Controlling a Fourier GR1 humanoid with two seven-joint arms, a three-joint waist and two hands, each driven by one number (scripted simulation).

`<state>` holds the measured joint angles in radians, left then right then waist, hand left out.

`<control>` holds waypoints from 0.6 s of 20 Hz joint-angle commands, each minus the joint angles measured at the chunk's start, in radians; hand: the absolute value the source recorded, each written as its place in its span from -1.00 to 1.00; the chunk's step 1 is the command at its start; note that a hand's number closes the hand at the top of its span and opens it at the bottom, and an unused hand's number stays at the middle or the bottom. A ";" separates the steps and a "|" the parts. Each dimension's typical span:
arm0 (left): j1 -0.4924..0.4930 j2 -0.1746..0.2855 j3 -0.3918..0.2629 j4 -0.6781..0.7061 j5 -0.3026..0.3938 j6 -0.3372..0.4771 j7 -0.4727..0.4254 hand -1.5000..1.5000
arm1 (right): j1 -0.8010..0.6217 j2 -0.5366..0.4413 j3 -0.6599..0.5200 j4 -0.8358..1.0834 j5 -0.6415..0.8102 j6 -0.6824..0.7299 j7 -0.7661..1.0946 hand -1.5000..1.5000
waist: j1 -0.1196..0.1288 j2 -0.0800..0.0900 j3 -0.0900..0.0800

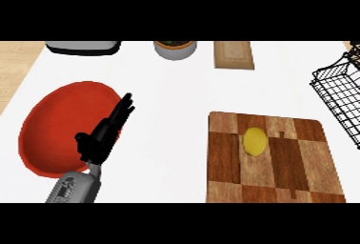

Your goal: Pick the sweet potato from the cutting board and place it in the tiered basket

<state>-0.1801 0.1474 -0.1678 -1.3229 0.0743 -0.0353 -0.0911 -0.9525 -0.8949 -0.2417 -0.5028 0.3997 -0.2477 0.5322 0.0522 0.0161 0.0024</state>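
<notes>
**Sweet potato on the board, left hand over the plate**

In the head view, the white counter (pixel 169 90) filled most of the scene, and a pale wood-coloured strip (pixel 13 66) ran along its left side. At the far edge stood a pale grey appliance (pixel 83 46), a grey pot (pixel 175 49) and a small wooden tile (pixel 233 55). A red plate (pixel 49 128) lay at the left. The left hand (pixel 102 138) was above the plate's right part; its fingers (pixel 125 107) were straight and close together, pointing away, and they held nothing. The yellow sweet potato (pixel 255 141) lay on the cutting board (pixel 295 171), well apart from those fingers, to their right. The black wire tiered basket (pixel 341 95) stood at the right edge, beyond the board.
</notes>
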 commanded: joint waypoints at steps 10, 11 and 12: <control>-0.003 0.002 0.024 0.010 0.000 -0.011 -0.011 0.00 | -0.146 0.043 -0.229 0.203 -0.188 -0.052 0.029 -1.00 | -0.015 -0.002 0.000; 0.014 0.029 0.048 0.023 0.016 -0.038 -0.036 0.00 | -0.151 0.055 -0.233 0.210 -0.189 -0.081 0.037 -1.00 | -0.014 -0.002 -0.001; -0.014 0.010 0.045 0.045 0.013 -0.029 -0.018 0.00 | -0.136 0.069 -0.245 0.199 -0.201 -0.099 -0.021 -1.00 | -0.020 -0.002 -0.001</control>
<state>-0.1829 0.1545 -0.1383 -1.3049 0.0852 -0.0602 -0.1170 -1.0879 -0.8385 -0.4350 -0.3196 0.2426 -0.3065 0.5602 0.0392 0.0137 0.0028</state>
